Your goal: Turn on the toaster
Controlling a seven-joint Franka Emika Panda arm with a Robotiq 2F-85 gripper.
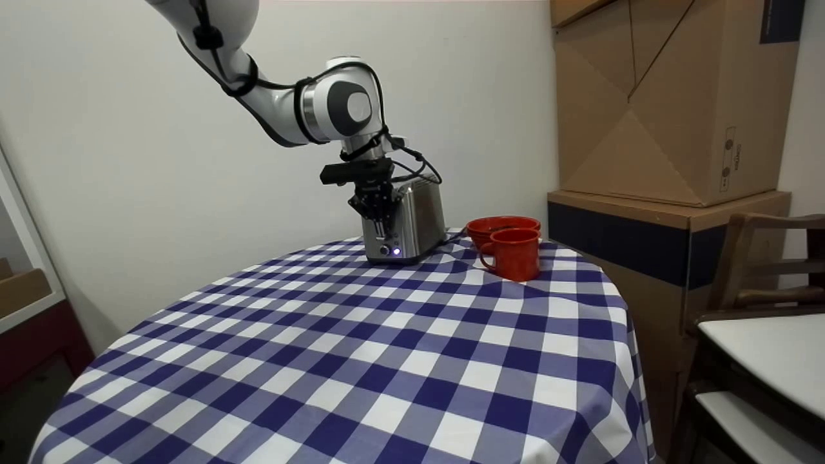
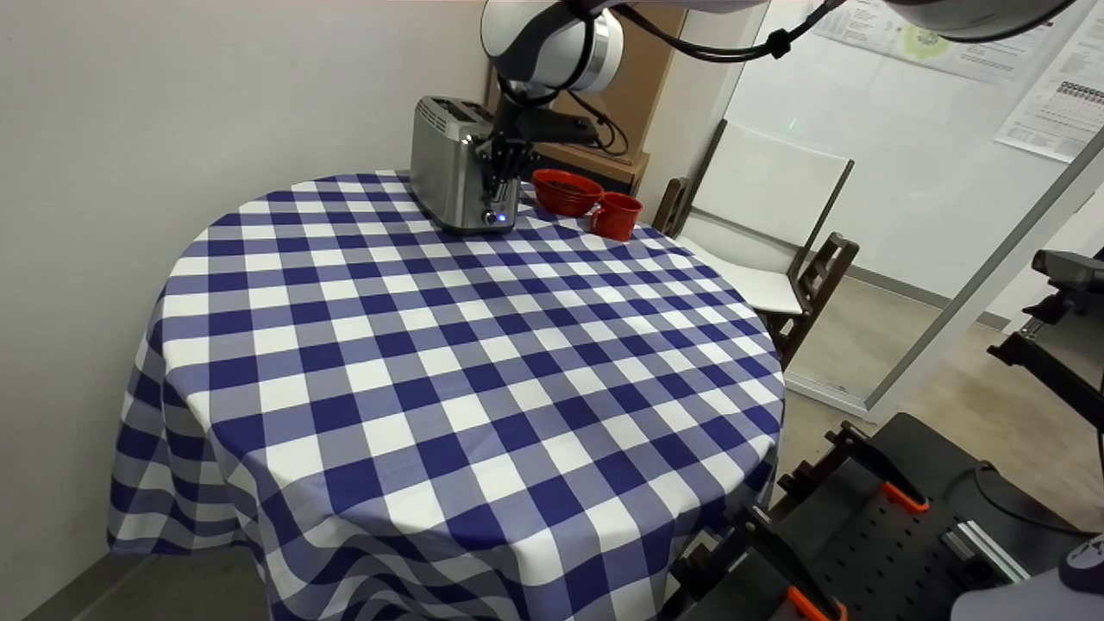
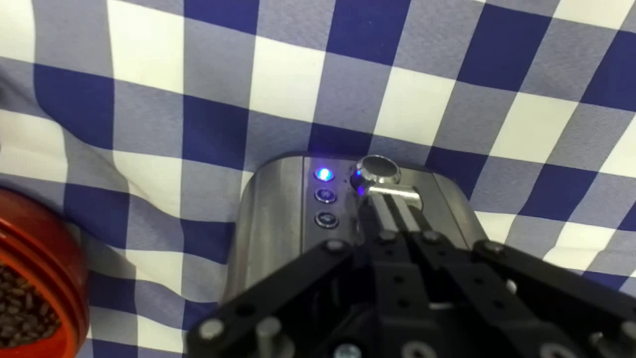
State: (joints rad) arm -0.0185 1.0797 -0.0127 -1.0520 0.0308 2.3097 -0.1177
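The silver toaster point(image 1: 425, 216) stands upright on the checked tablecloth near the wall; it shows in both exterior views point(image 2: 438, 168). In the wrist view its front end point(image 3: 271, 233) has a round knob point(image 3: 378, 169), three buttons and a silver lever point(image 3: 405, 191). The lowest button point(image 3: 324, 174) glows blue. The lever sits low, right by the knob. My gripper point(image 3: 393, 201) is shut, its fingertips close together and seemingly touching the lever from above. In both exterior views the gripper point(image 1: 380, 232) points down at the toaster's front face point(image 2: 496, 191). The gripper partly hides the toaster's front.
A red cup point(image 1: 519, 258) and red bowls point(image 1: 480, 240) stand beside the toaster. In the wrist view a bowl point(image 3: 47, 243) with dark contents is at the lower left. A wall is behind the table. Cardboard boxes point(image 1: 644, 135) and a chair point(image 2: 768, 216) stand beyond the table.
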